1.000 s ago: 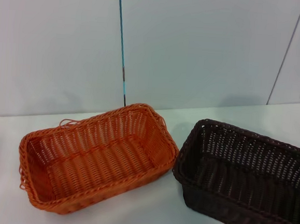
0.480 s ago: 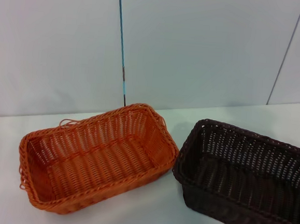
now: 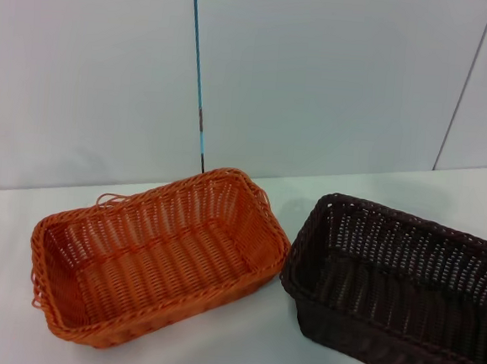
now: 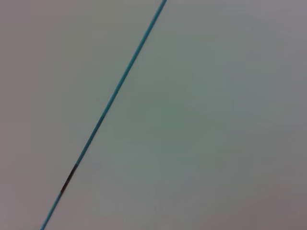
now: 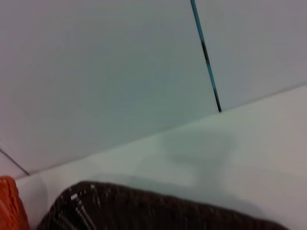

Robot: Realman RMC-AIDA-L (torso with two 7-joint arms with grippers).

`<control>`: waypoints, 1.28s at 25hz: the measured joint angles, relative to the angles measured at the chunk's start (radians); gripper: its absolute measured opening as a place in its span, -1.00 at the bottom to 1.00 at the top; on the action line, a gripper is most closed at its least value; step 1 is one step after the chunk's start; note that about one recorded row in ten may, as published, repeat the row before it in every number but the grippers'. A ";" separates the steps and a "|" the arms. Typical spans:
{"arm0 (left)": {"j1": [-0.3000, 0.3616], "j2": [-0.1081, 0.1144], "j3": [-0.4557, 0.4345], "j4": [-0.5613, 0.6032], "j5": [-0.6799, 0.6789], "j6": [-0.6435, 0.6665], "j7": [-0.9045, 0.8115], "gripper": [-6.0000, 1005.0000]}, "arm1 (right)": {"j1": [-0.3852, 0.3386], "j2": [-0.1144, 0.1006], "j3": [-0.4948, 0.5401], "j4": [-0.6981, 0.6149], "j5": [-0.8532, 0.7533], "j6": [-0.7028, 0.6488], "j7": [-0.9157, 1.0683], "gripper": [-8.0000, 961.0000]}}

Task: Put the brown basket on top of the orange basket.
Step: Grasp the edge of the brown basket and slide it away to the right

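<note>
Although the task is to stack one basket on the other, both sit side by side on a white table (image 3: 239, 350), and neither arm appears in the head view. The orange basket (image 3: 157, 255) lies on the robot's left, angled, open side up and empty, with a loose strand curling off its far corner. The brown basket (image 3: 395, 291) lies on the robot's right, also upright and empty, its right end cut off by the picture's edge. Their nearest corners are just beside each other, and I cannot tell whether they touch. A pale wall (image 3: 336, 80) with a thin blue seam (image 3: 197, 77) stands behind the table.

The left wrist view shows only that wall and the seam, so the left arm seems parked, pointing away from the work. The right wrist view looks over the far rim of the brown basket (image 5: 158, 211) from close by, with a sliver of the orange basket (image 5: 9, 203) at one edge, which suggests the right arm is near the brown basket.

Neither gripper is visible in any view, so the jaws cannot be judged, nor whether they hold or touch anything.

Risks, as a judgement: a thin grip on the woven rim could slip, letting the brown basket tilt or drop. Because the baskets are so close, lifting one could drag or nudge the other. As they look similar in size, a skewed placement could leave the brown one perched crookedly.
</note>
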 joint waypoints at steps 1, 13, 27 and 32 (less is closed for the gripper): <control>0.001 0.001 0.000 0.000 0.000 0.000 0.000 0.71 | -0.001 0.000 0.000 0.009 -0.010 0.018 0.014 0.51; 0.012 0.009 0.007 -0.003 0.001 -0.001 0.003 0.71 | 0.015 -0.003 0.071 0.021 -0.082 0.217 0.051 0.51; -0.002 0.012 0.017 0.003 0.016 0.003 0.003 0.71 | 0.053 -0.007 0.080 -0.157 -0.130 0.108 0.010 0.51; -0.001 0.013 0.017 0.004 0.016 0.003 0.000 0.71 | 0.087 -0.010 0.093 -0.235 -0.131 0.071 -0.010 0.51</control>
